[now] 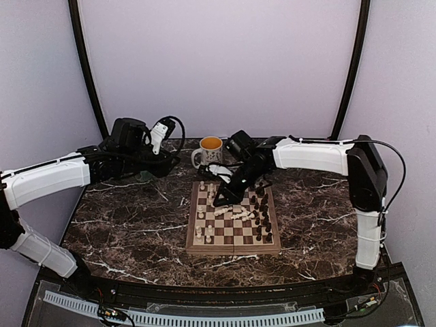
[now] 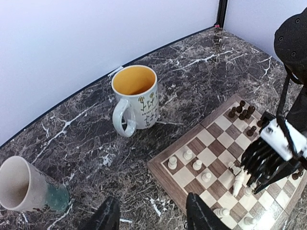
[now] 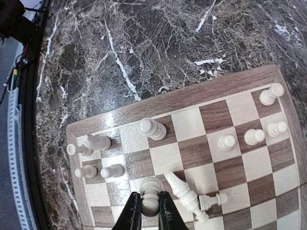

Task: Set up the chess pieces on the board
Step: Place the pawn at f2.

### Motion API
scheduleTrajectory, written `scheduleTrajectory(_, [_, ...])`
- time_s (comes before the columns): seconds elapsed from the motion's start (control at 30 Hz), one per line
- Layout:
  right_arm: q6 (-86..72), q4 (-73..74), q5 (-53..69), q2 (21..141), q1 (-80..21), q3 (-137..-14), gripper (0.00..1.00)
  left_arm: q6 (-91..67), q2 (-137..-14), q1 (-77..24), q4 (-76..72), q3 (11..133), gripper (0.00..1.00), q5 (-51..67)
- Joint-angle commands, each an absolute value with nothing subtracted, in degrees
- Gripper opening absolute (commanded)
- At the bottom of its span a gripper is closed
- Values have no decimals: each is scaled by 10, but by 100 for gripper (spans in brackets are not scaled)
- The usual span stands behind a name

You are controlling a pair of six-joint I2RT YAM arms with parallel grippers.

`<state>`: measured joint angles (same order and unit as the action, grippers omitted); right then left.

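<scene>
- Over the far-left part of the board (image 1: 231,250), your right gripper (image 3: 150,213) is pinching a white piece (image 3: 150,197). Both fingers are pressing its sides, and it's hanging in the air above the board.
- Your left gripper (image 2: 153,218) is hanging open and empty over the table (image 1: 122,218), just off the board's corner.
- The other chess pieces are all sitting on the board, but some white ones aren't looking ordered.
- A tall white piece (image 3: 181,190) is lying on its side just beside the held one, with another fallen piece (image 3: 211,199) next to it.
- More white ones are standing upright by the board's corner (image 3: 88,143).
- A few white pawns (image 3: 254,136) are standing in a rough row.
- The dark pieces (image 1: 263,211) are clustering along the opposite side.
- Step, my read: you're working through the white set, one piece in the claw. I can't tell whether you're lifting it or setting it down.
- Next move, if you're lifting: you're needing a straight vertical pull, since the fallen tall piece is close enough to get swept by a finger.
- After that, you're looking at righting the toppled whites.
- The mug (image 2: 136,98) and the tipped cup (image 2: 26,184) are sitting off the board, well apart from the right claw.
</scene>
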<state>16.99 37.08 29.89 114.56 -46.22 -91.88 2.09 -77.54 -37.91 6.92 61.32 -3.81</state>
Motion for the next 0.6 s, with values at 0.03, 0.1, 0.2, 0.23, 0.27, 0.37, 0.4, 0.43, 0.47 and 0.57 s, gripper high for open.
scheduleTrajectory(0.03, [213, 387, 194, 1203, -506, -965, 12, 20, -746, -369, 69, 583, 49, -38])
scheduleTrajectory(0.1, [217, 393, 189, 1218, -514, -976, 12, 23, -740, -366, 69, 578, 49, -45])
scheduleTrajectory(0.2, [222, 400, 174, 1231, -525, -985, 12, 25, -732, -364, 63, 568, 49, -48])
scheduleTrajectory(0.23, [223, 401, 170, 1234, -526, -987, 12, 26, -731, -364, 63, 567, 49, -47])
scheduleTrajectory(0.27, [223, 402, 167, 1236, -528, -988, 12, 26, -731, -364, 62, 567, 49, -46])
scheduleTrajectory(0.37, [225, 405, 164, 1242, -532, -988, 12, 26, -732, -363, 62, 568, 49, -43])
scheduleTrajectory(0.4, [226, 407, 164, 1244, -533, -988, 12, 27, -731, -362, 61, 568, 49, -44])
scheduleTrajectory(0.43, [227, 409, 166, 1246, -535, -988, 13, 27, -731, -362, 60, 567, 49, -45])
scheduleTrajectory(0.47, [229, 412, 168, 1246, -536, -988, 13, 27, -731, -361, 60, 566, 49, -44])
scheduleTrajectory(0.57, [236, 418, 175, 1246, -542, -986, 13, 27, -731, -360, 58, 565, 49, -44])
